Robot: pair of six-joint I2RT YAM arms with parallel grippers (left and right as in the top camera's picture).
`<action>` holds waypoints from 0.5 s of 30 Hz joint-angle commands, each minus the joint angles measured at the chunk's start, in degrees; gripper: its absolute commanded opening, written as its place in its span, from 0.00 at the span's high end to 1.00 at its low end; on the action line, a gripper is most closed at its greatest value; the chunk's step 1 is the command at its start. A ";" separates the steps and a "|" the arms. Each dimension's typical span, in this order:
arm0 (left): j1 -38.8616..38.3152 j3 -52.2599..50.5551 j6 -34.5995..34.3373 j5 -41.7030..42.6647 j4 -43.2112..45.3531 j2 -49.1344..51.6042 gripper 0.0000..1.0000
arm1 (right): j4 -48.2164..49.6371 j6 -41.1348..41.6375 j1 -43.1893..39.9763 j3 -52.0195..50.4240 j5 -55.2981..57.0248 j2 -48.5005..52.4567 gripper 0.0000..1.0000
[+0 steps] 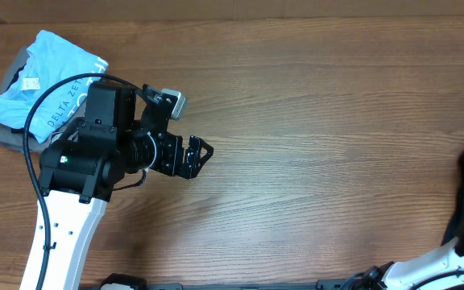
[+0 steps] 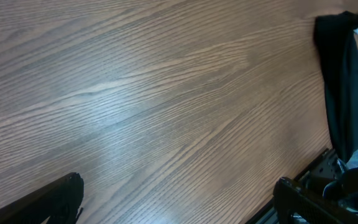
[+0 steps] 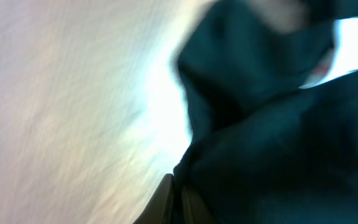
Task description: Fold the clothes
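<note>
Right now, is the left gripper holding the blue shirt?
No, the left gripper hangs open over the wooden table, apart from the light blue shirt.

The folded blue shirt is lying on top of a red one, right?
Not quite. The folded blue shirt is lying on top of a grey one, not a red one. The overhead view shows the grey cloth peeking out underneath it.

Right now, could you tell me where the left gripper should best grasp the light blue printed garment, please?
The light blue printed garment lies folded on a grey cloth. I'd pinch its right-hand corner, coming from the right where the edge lies free, catching only the top layer.
</note>
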 commanded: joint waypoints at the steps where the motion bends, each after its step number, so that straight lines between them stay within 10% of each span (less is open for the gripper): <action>1: 0.22 1.31 0.24 1.07 0.13 0.17 0.00 | -0.33 0.07 8.96 0.04 -6.45 -5.88 0.96; 15: 0.22 5.42 0.28 -4.59 -3.52 0.15 0.00 | 4.17 10.64 58.38 0.02 -2.62 -6.56 0.96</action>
